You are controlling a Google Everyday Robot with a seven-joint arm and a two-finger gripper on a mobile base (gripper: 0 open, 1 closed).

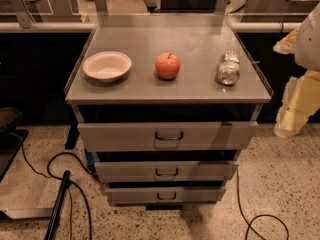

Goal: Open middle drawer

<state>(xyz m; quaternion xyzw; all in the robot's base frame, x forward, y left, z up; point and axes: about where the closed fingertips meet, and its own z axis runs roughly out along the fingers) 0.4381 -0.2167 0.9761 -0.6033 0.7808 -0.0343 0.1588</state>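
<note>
The grey metal cabinet has three drawer fronts stacked below its top. The middle drawer (pixel 200 171) is a shallow grey front with a small dark wire handle (pixel 166 172) at its centre. It sits between the taller, wider top drawer (pixel 210 135) and the narrower bottom drawer (pixel 195 195). A dark gap shows above each front. My gripper (pixel 294 109) hangs at the right edge of the camera view, pale yellow and white. It is beside the cabinet's right side, above drawer height and apart from all the handles.
On the cabinet top (pixel 150 91) stand a white bowl (pixel 106 66), a red apple (pixel 167 66) and a metal can lying on its side (pixel 228 69). Black cables (pixel 60 169) and a dark pole (pixel 57 204) lie on the floor at the left. Another cable (pixel 260 219) lies at the right.
</note>
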